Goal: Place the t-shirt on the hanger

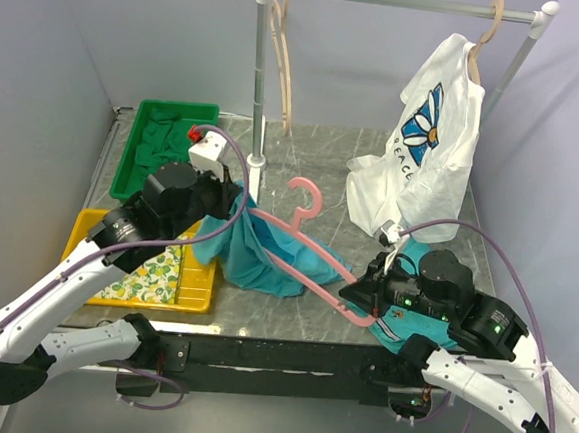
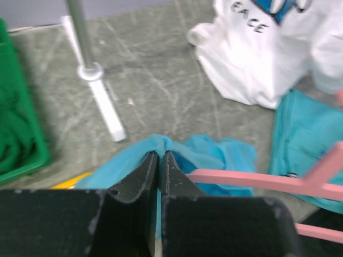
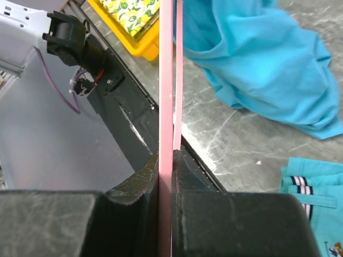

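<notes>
The turquoise t-shirt [image 1: 257, 252] hangs bunched over the table's middle, lifted at its top edge. My left gripper [image 1: 239, 199] is shut on a fold of it, which shows in the left wrist view [image 2: 161, 143]. The pink hanger [image 1: 312, 248] runs from inside the shirt toward the right, its hook [image 1: 306, 193] pointing away from me. My right gripper [image 1: 362, 294] is shut on the hanger's right end, which shows in the right wrist view [image 3: 166, 107]. One hanger arm [image 2: 252, 180] passes into the shirt's opening. The shirt also shows in the right wrist view [image 3: 262, 59].
A white flower-print shirt [image 1: 425, 147] hangs on a wooden hanger from the rack [image 1: 407, 1]. A second wooden hanger [image 1: 282, 55] hangs at the left. The rack post [image 1: 260, 84] stands behind the shirt. A green bin [image 1: 133, 159], a yellow tray [image 1: 83, 230] and a teal striped garment [image 3: 316, 198] lie around.
</notes>
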`<action>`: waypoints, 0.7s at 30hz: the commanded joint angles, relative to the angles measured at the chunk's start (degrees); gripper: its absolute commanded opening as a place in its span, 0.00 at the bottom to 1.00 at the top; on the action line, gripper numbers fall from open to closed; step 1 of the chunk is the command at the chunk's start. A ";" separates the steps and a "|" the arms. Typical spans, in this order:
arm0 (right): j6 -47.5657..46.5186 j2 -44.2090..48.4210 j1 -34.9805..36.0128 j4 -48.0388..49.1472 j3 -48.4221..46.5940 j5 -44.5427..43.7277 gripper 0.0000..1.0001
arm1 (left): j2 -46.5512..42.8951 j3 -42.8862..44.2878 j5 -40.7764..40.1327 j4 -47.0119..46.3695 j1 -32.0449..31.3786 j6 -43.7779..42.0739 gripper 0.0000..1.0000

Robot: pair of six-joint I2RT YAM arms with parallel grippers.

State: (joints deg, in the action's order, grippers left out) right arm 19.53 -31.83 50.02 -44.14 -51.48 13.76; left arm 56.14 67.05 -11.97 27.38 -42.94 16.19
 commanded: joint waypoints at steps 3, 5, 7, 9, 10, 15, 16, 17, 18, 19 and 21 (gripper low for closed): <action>-1.78 0.64 0.43 3.00 -2.22 -0.14 0.00 | 1.08 1.34 -3.26 0.58 0.13 -4.23 0.01; -1.34 0.02 0.43 6.06 -0.99 2.14 0.00 | 0.82 0.81 8.46 -2.23 -0.04 -5.37 0.01; -1.34 -0.33 0.43 8.27 1.38 4.25 0.00 | 0.20 -0.42 15.01 -4.95 -1.53 -6.86 0.01; -1.60 -1.03 0.43 10.91 3.13 4.69 0.00 | -1.64 -1.91 22.93 -6.54 -3.63 -7.83 0.01; -1.69 -1.21 0.43 11.79 3.67 4.96 0.00 | -2.43 -2.44 25.22 -7.50 -4.08 -8.71 0.01; 0.24 -1.65 0.43 20.05 7.53 2.94 0.00 | -6.21 -5.69 19.85 -8.92 -4.35 -7.93 0.03; 0.59 -1.91 0.52 20.84 7.97 3.55 0.00 | -6.39 -5.96 16.57 -8.40 -4.35 -7.49 0.05; 0.95 -1.65 0.52 22.85 8.59 3.64 0.00 | -6.74 -6.31 13.06 -7.96 -4.35 -7.31 0.11; 1.12 -1.39 0.60 23.74 10.42 3.73 0.00 | -7.01 -7.10 9.02 -7.34 -4.26 -5.31 0.10; 1.30 -1.04 0.52 24.10 11.14 2.95 0.00 | -7.36 -7.45 1.15 -6.55 -4.26 -4.50 0.09; 1.30 -1.21 0.61 24.19 12.54 2.15 0.00 | -7.45 -7.89 -3.13 -4.71 -4.35 -3.19 0.17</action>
State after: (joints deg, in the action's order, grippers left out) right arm 20.16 -33.56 50.13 -27.44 -40.91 16.36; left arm 49.25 60.18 -0.78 22.96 -47.35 10.20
